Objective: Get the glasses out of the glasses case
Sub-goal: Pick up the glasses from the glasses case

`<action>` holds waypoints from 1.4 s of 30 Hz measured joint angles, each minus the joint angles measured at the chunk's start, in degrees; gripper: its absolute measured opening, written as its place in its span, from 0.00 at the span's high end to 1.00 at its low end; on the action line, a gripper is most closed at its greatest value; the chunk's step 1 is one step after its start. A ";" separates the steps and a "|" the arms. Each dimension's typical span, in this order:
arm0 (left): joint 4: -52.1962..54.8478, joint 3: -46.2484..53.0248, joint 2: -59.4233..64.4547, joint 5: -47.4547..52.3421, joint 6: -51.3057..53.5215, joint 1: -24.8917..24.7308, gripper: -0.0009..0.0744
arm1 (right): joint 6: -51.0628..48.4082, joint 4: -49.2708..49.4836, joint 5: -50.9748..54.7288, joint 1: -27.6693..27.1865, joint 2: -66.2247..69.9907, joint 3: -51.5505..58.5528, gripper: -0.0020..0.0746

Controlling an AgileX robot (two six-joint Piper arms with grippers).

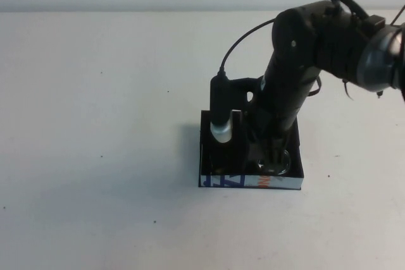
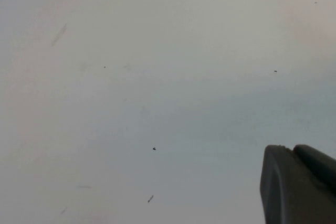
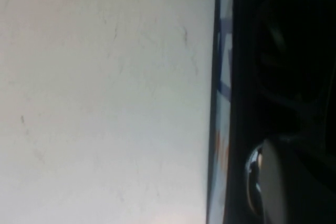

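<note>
The black glasses case (image 1: 253, 182) lies at the table's centre, its white wall with blue and orange lettering facing me. The dark-framed glasses (image 1: 280, 164) lie inside it, with one lens showing at the near right corner. My right gripper (image 1: 273, 153) reaches down into the case and is shut on the glasses by that lens. In the right wrist view one finger (image 3: 275, 182) sits against the lens rim (image 3: 252, 179), beside the printed wall of the case (image 3: 223, 77). My left gripper (image 2: 291, 150) is shut and empty over bare table, out of the high view.
The right arm (image 1: 304, 49) comes in from the far right and hides the middle of the case. Its wrist camera (image 1: 221, 124) hangs over the case's left half. White tabletop (image 1: 95, 124) lies all around the case.
</note>
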 joint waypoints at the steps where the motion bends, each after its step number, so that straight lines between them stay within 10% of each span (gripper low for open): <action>1: 0.00 0.00 0.00 0.00 0.00 0.00 0.99 | 0.00 0.00 -0.30 0.27 0.74 -0.54 1.00; 10: 0.00 0.00 0.00 0.00 0.00 0.00 0.99 | 6.65 -3.00 -7.18 0.62 3.52 -1.94 0.94; 19: 0.00 0.00 0.00 0.00 0.00 0.00 0.99 | 7.05 -0.15 -7.55 0.62 3.65 -1.94 0.55; 42: 0.00 0.00 0.00 0.00 0.00 0.00 0.99 | 7.05 -1.16 -8.63 -1.77 8.26 -1.94 0.54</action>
